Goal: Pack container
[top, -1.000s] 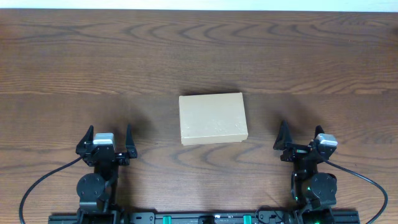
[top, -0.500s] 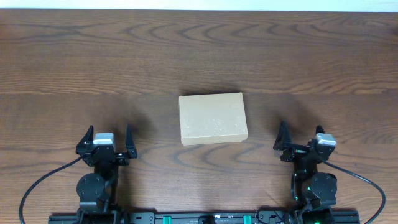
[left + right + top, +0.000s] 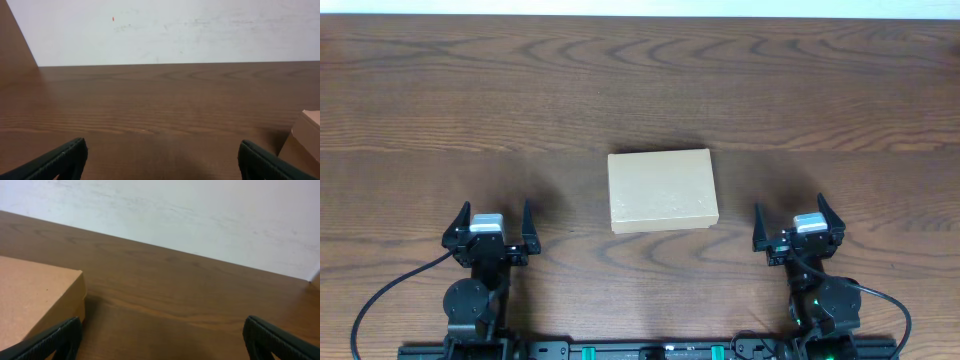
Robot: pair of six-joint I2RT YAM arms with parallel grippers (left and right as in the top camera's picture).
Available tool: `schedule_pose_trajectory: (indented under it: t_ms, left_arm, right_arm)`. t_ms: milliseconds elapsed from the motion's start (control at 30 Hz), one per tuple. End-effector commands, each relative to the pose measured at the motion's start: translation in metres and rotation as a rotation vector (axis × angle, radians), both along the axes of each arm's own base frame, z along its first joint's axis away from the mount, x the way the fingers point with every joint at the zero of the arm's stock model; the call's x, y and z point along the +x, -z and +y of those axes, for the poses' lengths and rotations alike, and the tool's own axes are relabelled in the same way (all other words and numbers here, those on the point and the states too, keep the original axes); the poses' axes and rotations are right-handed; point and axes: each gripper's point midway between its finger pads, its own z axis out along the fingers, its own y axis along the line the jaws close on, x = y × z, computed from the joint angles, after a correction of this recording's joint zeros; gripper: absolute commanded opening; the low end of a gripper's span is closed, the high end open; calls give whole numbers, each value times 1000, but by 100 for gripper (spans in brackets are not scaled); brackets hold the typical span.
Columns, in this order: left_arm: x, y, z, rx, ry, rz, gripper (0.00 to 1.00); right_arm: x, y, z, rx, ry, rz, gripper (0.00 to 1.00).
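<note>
The container (image 3: 662,190) lies shut in the middle of the worktop (image 3: 470,100), with an arm low on each side.

The box is flat, with its lid down. The left jaws are spread wide open and hold nothing. They sit near the front edge, off to the left of the box and well apart from it. The right jaws are wide open too, with nothing in them. They are near the box's front right corner but not touching it. In the right wrist view, the side of the box shows close by on the left.

Even, bright light — soft shadows, sharp focus.
</note>
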Motion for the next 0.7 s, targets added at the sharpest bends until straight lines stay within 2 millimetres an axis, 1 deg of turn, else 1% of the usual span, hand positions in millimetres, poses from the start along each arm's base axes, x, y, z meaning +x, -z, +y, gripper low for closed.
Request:
schedule_pose_trajectory:
  t_ms: [0, 233, 467, 667]
  left_arm:
    - [0, 18, 2, 1, -7, 48, 95]
    - [0, 18, 2, 1, -7, 48, 96]
    - [0, 18, 2, 1, -7, 48, 95]
    - [0, 18, 2, 1, -7, 48, 95]
  right_arm:
    - [-1, 4, 5, -28, -30, 8, 99]
    - [0, 4, 2, -11, -15, 10, 99]
    - [1, 4, -13, 11, 47, 12, 99]
    - [2, 4, -19, 11, 72, 12, 99]
